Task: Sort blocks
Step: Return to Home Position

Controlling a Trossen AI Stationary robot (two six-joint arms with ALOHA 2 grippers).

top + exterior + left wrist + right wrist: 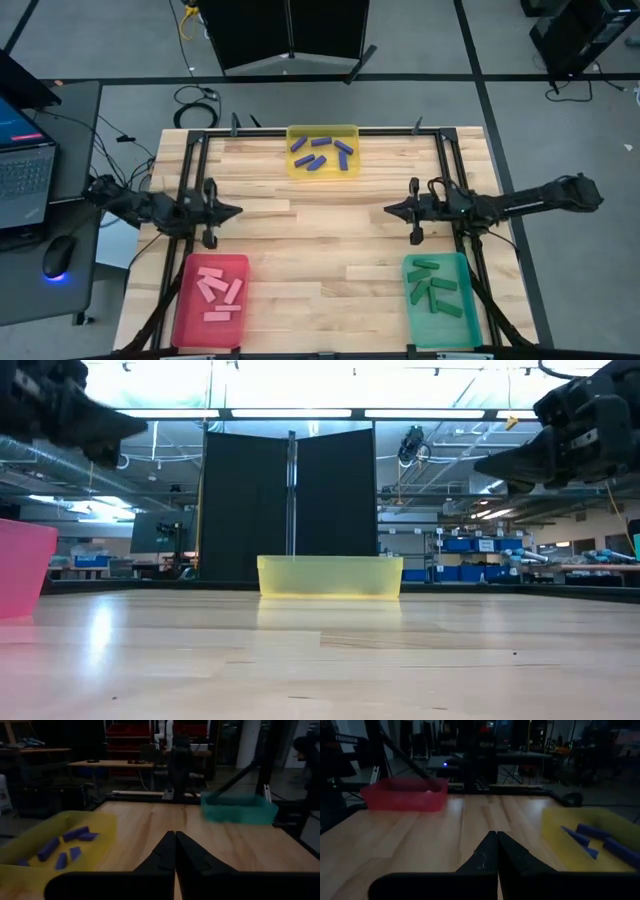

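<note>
Every block I see lies in a tray. Several dark blue blocks (322, 153) rest in the yellow tray (350, 133) at the table's far edge. Several pink blocks (221, 296) lie in the red tray (190, 300) at the near left. Several dark green blocks (436, 290) lie in the teal tray (462, 310) at the near right. My left gripper (238, 211) hovers shut over the table's left side, pointing right. My right gripper (388, 210) hovers shut over the right side, pointing left. Both stand high above the wood in the low view.
Bare wooden tabletop (320, 240) stretches between the two grippers and the three trays. A black metal frame (190, 160) runs along the table's left, right and far edges. A laptop (20, 160) and a mouse (58, 258) sit on a side desk beyond the left edge.
</note>
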